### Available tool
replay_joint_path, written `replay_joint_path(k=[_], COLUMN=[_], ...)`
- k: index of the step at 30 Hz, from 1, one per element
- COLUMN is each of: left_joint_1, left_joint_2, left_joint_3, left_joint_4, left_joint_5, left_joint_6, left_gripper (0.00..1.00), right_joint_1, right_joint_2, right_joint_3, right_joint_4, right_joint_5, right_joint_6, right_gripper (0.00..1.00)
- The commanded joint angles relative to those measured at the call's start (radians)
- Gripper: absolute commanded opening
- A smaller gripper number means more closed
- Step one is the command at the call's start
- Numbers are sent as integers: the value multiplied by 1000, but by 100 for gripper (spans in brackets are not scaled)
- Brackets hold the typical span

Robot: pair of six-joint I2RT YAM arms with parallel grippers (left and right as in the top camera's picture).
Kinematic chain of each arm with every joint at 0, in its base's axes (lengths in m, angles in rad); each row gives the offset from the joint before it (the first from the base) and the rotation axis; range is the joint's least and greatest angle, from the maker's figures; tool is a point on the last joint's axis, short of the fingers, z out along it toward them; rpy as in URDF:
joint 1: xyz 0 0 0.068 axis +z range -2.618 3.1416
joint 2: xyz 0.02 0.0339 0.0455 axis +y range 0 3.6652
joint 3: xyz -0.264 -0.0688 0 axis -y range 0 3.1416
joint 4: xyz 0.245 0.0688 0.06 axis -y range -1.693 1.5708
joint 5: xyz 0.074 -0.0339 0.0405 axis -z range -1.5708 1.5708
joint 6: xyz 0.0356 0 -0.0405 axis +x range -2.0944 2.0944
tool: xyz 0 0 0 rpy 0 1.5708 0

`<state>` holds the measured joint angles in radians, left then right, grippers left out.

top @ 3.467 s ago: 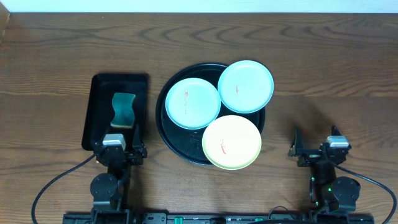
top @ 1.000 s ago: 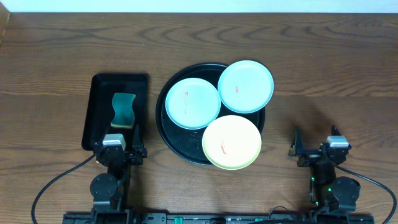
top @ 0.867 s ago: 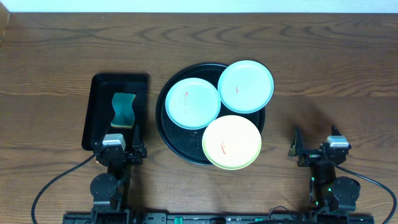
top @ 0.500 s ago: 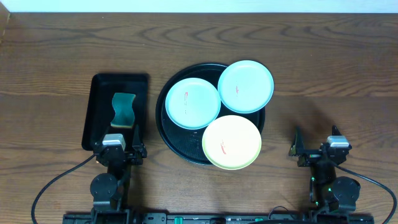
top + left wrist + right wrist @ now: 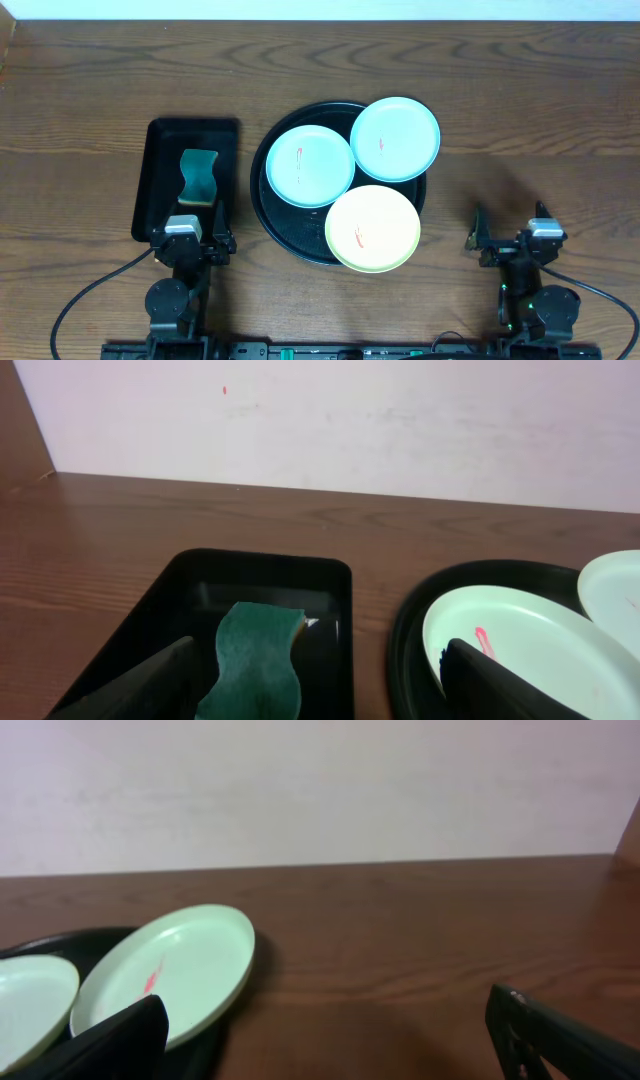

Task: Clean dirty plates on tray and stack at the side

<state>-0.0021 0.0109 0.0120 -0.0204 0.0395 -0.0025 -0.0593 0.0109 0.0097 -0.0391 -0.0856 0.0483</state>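
Nearest us, both pincers sit at the front edge of the surface (image 5: 540, 120), each with its jaws spread wide and holding nothing. The left pincer (image 5: 193, 239) is at 8 o'clock from the round tray (image 5: 285, 231), the right pincer (image 5: 508, 238) at 4 o'clock.

We judge the first step to be fetching the sponge (image 5: 199, 176), which lies in the rectangular tray (image 5: 155, 190) just ahead of the left pincer. We should lower the left jaws across the sponge's narrow waist, clear of the tray wall, and close firmly so it does not twist while wiping.

The yellow plate (image 5: 372, 228) lies at 5 o'clock on the round tray, overhanging its rim. It is closest, so we would start there, with the right pincer steadying its edge.

Beyond it lie the left blue-green plate (image 5: 310, 165) at 10 o'clock and the right blue-green plate (image 5: 395, 138) at 1 o'clock. All three plates carry a red smear. The surface at 3 o'clock suits the stack.
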Motion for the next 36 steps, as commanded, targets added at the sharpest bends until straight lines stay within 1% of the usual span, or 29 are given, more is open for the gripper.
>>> replay_joint_path(k=[1, 5, 10, 13, 16, 22, 26, 30, 32, 36], left_joint_1=[-3, -3, -3, -3, -3, -3, -3, -3, -3, -3], left_joint_2=[-5, 7, 106, 232, 391, 690, 862, 1027, 1117, 1249], left_joint_3=[-7, 28, 151, 267, 401, 675, 877, 1094, 1212, 1375], left_joint_4=[-42, -43, -74, -140, -209, -357, -517, -730, -852, -1009], left_joint_5=[-21, -21, -21, -20, -20, -20, -21, -21, -21, -21], left_joint_6=[-24, -98, -105, -104, -104, -104, -96, -80, -63, -58], left_gripper=[77, 77, 77, 77, 77, 77, 77, 77, 77, 77], right_joint_1=[8, 8, 8, 8, 8, 8, 8, 8, 8, 8], right_joint_2=[-3, 0, 26, 75, 158, 411, 601, 793, 888, 1060], right_joint_3=[-4, -4, 16, 58, 139, 360, 536, 735, 845, 1045], right_joint_4=[4, 26, 36, 39, 38, 10, -86, -237, -337, -539], right_joint_5=[2, 2, -11, -24, -24, -31, -65, -121, -181, -249], right_joint_6=[44, 60, 113, 138, 138, 138, 134, 119, 72, -19], right_gripper=[99, 99, 99, 99, 99, 99, 99, 99, 99, 99])
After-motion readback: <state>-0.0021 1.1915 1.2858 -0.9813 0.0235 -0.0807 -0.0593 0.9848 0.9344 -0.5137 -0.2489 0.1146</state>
